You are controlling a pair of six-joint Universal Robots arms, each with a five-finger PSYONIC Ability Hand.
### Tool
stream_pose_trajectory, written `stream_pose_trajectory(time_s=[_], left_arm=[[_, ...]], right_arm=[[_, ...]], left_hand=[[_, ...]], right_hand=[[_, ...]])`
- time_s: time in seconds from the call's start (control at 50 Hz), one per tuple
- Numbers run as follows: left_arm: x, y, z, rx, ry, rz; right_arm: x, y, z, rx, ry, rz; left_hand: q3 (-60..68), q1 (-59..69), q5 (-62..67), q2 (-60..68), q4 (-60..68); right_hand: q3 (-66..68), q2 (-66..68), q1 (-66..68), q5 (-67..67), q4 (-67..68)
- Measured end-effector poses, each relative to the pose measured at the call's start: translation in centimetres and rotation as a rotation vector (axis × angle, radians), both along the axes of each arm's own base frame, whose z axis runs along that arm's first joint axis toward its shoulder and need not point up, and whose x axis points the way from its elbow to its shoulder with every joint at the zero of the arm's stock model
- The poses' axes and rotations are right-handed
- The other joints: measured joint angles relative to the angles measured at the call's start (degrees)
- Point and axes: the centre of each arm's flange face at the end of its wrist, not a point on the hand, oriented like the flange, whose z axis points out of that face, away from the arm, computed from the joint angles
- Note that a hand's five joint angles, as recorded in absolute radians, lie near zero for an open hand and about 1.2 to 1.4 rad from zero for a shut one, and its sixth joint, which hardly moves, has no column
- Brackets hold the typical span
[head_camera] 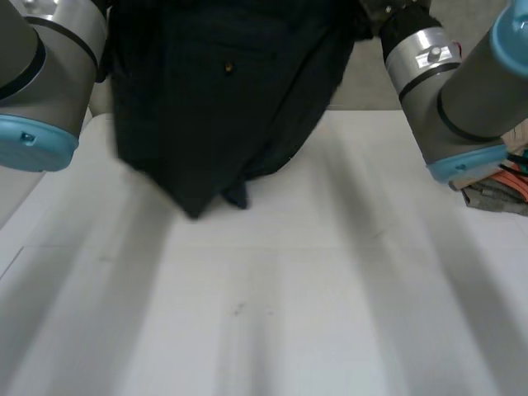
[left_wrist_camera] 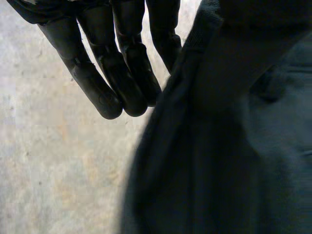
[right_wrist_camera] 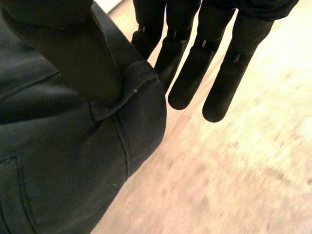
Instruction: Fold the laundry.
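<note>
Nothing legible here — no text, labels, numbers.

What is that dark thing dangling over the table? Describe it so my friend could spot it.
Start at the white table, then look up between the grey left arm and right arm. A dark garment hangs there, its lowest tip near the tabletop; it alone is near-black cloth, with one small brownish button.

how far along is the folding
The dark garment isn't folded yet. In hand: the dark garment hangs between the left hand and right hand, both pinching its top edge, its lower end near the white table. Left: lay it flat, then fold.
</note>
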Motion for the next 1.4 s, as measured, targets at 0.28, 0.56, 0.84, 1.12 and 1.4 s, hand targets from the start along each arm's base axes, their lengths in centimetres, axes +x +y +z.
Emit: stream_pose_trajectory(time_s=[0.28, 0.56, 0.84, 1.12, 1.4], left_arm=[[-10.4, 8.9, -12.3, 0.185, -0.201, -0.268], [-15.1, 14.6, -20.6, 0.372, -0.351, -0.486], [-4.3, 6.0, -13.2, 0.402, -0.342, -0.145], [4.1, 2.0, -22.0, 0.729, -0.586, -0.025], [2.5, 0.7, -26.2, 0.776, -0.588, -0.125]], right_arm=[[-3.5, -5.2, -9.6, 0.082, -0.091, 0.071], [-10.5, -7.1, -20.0, 0.425, 0.152, -0.122], [-10.3, 3.7, -10.4, 0.640, 0.507, -0.257], [-8.0, 14.2, -17.1, 0.721, 0.867, -0.135], [-5.6, 12.2, -23.1, 0.508, 0.725, -0.158]], left_hand=[[0.06, 0.00, 1.32, 0.07, 0.05], [-56.09, -55.25, -52.21, -56.66, -57.05], [-56.09, -55.25, -52.21, -56.82, -57.05], [-56.09, -55.25, -52.21, -56.82, -57.05], [-56.06, -55.04, -52.21, -56.71, -56.92]], right_hand=[[0.00, 0.00, -0.02, 1.76, 0.00], [-55.90, -55.15, -51.88, -52.18, -56.68], [-55.91, -55.15, -51.88, -52.36, -56.68], [-49.02, -48.17, -46.27, -46.03, -50.41], [-2.89, -1.04, -1.52, -0.53, -3.90]])
